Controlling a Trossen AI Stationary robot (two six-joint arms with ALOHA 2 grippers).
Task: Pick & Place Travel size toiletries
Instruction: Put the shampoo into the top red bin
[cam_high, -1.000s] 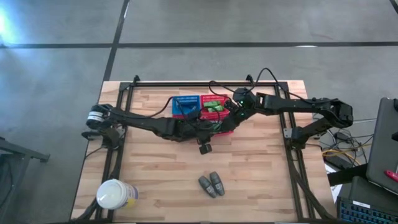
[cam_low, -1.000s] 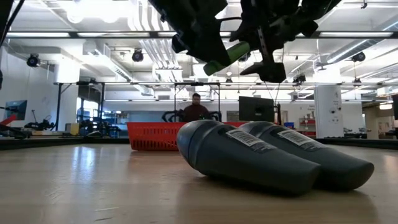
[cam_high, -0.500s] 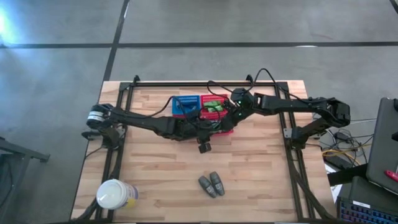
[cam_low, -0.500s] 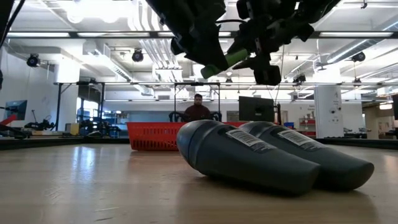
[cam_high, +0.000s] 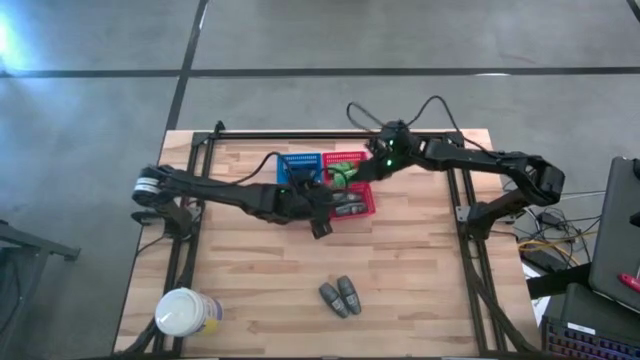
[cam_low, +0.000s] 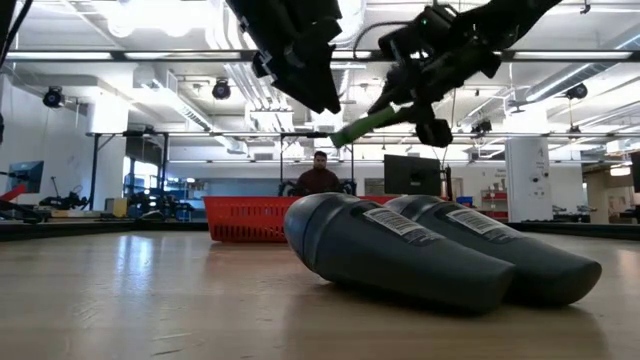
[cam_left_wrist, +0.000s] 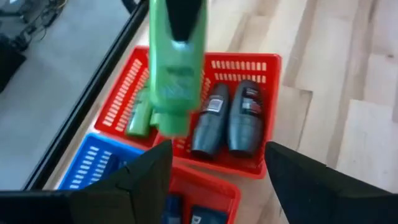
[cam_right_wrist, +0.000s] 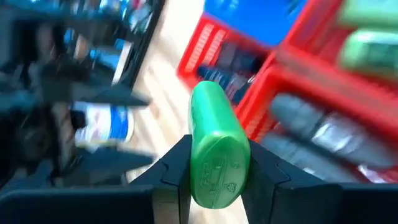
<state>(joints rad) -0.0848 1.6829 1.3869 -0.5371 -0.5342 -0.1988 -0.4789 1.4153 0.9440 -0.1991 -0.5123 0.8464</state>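
a pale butcher-block wooden table (cam_high: 250, 290) carries a small blue mesh basket (cam_high: 298, 166) touching a small red mesh basket (cam_high: 352, 183), two rounded grey bottles (cam_high: 340, 296) lying side by side, and a large white jar with yellow label (cam_high: 184, 312) near one corner.

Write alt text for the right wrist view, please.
The right gripper is shut on a green tube held above the red basket, where grey bottles lie. The blue basket sits beyond it, and the white jar stands farther off on the table.
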